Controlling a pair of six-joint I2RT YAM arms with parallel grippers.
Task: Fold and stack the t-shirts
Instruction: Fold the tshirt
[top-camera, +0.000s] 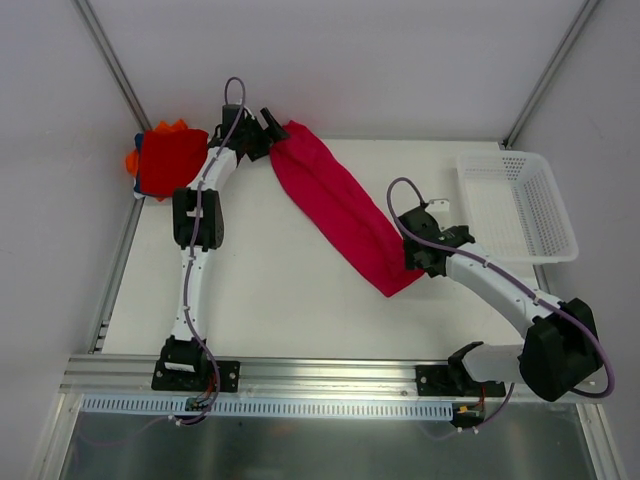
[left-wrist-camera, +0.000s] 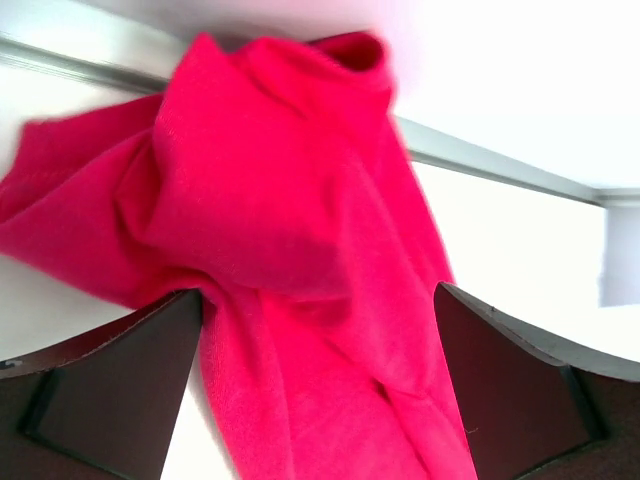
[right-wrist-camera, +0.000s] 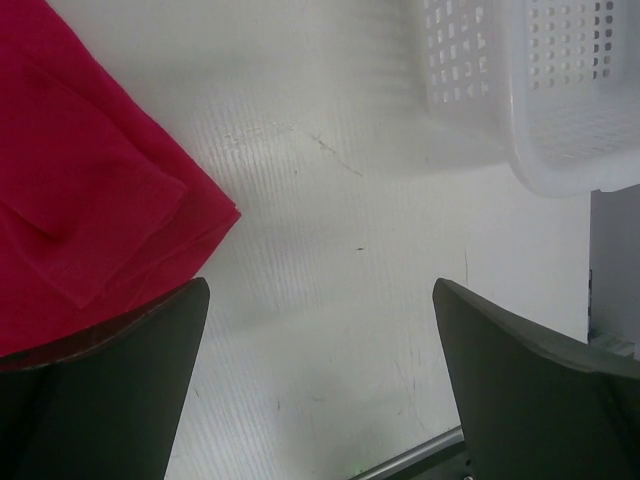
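Observation:
A crimson-pink t-shirt (top-camera: 340, 205), folded into a long strip, lies diagonally across the table from the far middle to the near right. My left gripper (top-camera: 268, 124) is at its far end. In the left wrist view the left gripper (left-wrist-camera: 318, 292) stands open, with the bunched cloth (left-wrist-camera: 290, 200) lying loose between its dark fingers (left-wrist-camera: 110, 390). My right gripper (top-camera: 450, 222) hovers just right of the strip's near end. It is open over bare table (right-wrist-camera: 320, 285), with the shirt's corner (right-wrist-camera: 90, 190) by its left finger. A stack of folded t-shirts (top-camera: 168, 158), red on top with orange and blue edges, sits at the far left.
A white perforated basket (top-camera: 520, 205) stands at the right edge of the table, and its corner shows in the right wrist view (right-wrist-camera: 540, 100). Metal frame rails run along the left side (top-camera: 115, 270) and the back corners. The left arm reaches beside the stack.

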